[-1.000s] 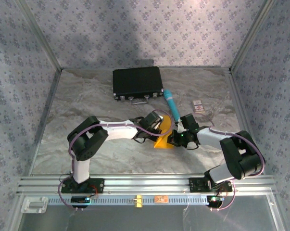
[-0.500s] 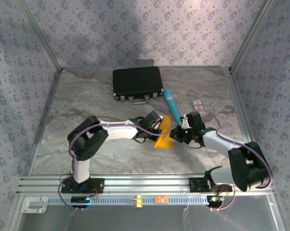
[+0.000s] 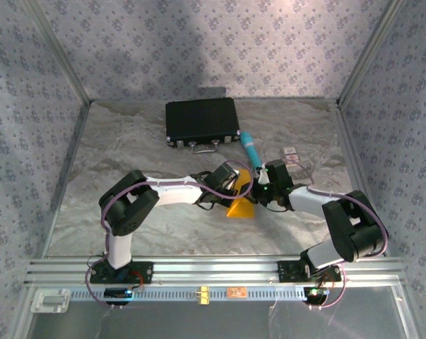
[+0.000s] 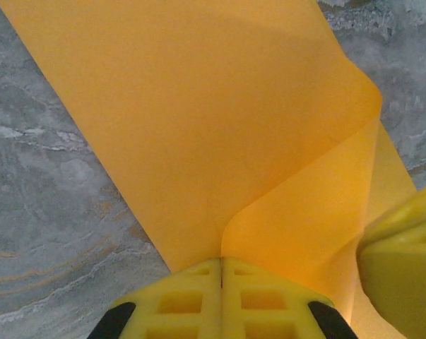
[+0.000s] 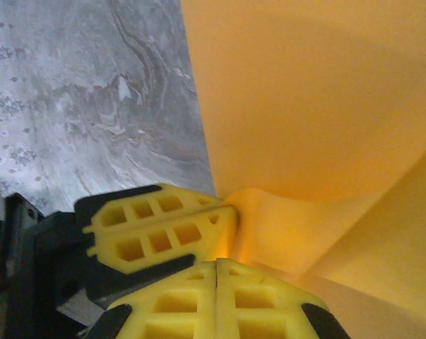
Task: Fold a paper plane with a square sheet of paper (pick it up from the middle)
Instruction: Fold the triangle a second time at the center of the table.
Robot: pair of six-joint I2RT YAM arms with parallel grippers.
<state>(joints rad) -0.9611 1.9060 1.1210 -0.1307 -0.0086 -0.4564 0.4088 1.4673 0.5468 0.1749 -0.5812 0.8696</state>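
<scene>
Left wrist view: the square sheet of paper [image 4: 198, 127] lies on the table [image 4: 36, 191] straight ahead of my left end effector [image 4: 221, 263], which is clenched on its curled-up edge. My right end effector [image 5: 217, 263], just beside it, moves shut and empty over the same fold, so both arms are equally near.

Black case [image 3: 202, 121] sits at the back of the marbled grey table [image 3: 128, 148], handle facing near. Teal tube [image 3: 251, 150] lies angled off its right corner, small pinkish card [image 3: 291, 155] further right, apart.
</scene>
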